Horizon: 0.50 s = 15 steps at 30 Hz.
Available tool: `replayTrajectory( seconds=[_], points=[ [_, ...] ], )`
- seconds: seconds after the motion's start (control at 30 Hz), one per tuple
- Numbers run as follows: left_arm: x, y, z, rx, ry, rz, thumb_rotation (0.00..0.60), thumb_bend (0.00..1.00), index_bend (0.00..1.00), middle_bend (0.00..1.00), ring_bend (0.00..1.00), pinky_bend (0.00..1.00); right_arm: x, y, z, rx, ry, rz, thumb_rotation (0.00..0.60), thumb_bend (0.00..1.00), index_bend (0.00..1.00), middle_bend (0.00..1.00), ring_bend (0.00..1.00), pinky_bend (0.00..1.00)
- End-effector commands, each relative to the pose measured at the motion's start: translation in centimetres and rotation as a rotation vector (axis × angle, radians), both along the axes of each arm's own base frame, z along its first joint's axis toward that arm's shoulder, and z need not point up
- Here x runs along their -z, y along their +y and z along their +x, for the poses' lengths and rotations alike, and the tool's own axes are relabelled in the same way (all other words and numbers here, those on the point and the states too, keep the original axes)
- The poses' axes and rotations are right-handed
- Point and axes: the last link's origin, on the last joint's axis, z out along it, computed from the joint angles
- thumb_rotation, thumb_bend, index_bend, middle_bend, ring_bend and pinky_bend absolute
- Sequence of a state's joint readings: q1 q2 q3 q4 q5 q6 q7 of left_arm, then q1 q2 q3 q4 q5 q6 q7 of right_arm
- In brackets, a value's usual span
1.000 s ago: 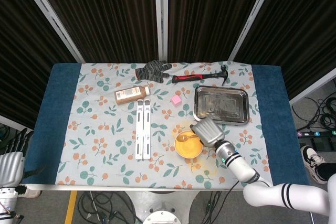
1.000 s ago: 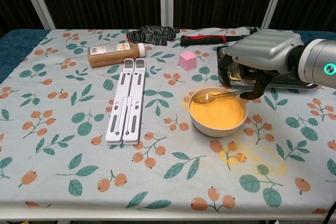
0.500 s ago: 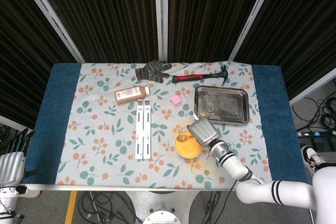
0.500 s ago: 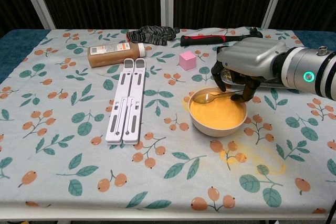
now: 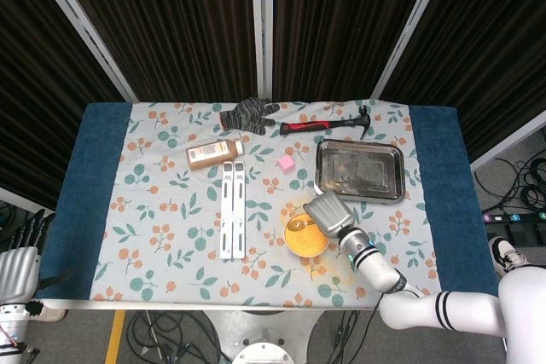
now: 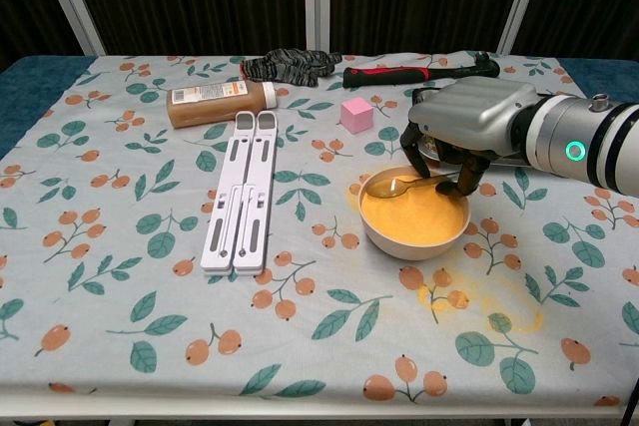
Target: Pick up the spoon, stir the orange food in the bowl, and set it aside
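A white bowl (image 6: pixel 414 236) of orange food (image 6: pixel 419 214) stands right of the table's middle. A metal spoon (image 6: pixel 387 185) lies across its far rim, scoop to the left and handle running right. My right hand (image 6: pixel 469 117) hovers over the bowl's far right side, its dark fingers (image 6: pixel 466 179) curled down on either side of the handle. Whether they touch the handle is hidden. In the head view the right hand (image 5: pixel 328 210) covers the upper right of the bowl (image 5: pixel 304 245). My left hand (image 5: pixel 17 266) hangs off the table's near left corner, holding nothing.
A metal tray (image 5: pixel 359 170) lies just behind the hand. A pink cube (image 6: pixel 355 113), a white folding stand (image 6: pixel 240 192), a brown bottle (image 6: pixel 215 102), a hammer (image 6: pixel 399 74) and a glove (image 6: pixel 290 65) lie further back and left. An orange stain (image 6: pixel 479 301) marks the cloth before the bowl.
My right hand has barely moved and its fingers are still down around the spoon handle. The spoon and bowl have not moved.
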State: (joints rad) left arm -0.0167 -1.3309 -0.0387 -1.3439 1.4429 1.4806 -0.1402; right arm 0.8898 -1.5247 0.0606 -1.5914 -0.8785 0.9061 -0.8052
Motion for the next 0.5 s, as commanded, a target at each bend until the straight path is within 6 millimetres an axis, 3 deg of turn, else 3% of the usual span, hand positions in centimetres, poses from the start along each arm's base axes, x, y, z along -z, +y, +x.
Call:
replayTrajectory(
  seconds=[0.03,0.5],
  points=[
    [0.02,-0.02,-0.04,-0.001,-0.001,0.000,0.600,0.00,0.12,0.09,0.08,0.12,0.05,-0.01,0.07,-0.001,0.000,0.001,0.600,0.29,0.53,0.97,1.00,1.00],
    [0.12,-0.09,-0.26,-0.006,-0.003,0.000,0.600,0.00,0.12,0.09,0.08,0.12,-0.28,0.20,0.82,-0.099,0.035,-0.038,0.600,0.32,0.62,0.97,1.00,1.00]
  ],
)
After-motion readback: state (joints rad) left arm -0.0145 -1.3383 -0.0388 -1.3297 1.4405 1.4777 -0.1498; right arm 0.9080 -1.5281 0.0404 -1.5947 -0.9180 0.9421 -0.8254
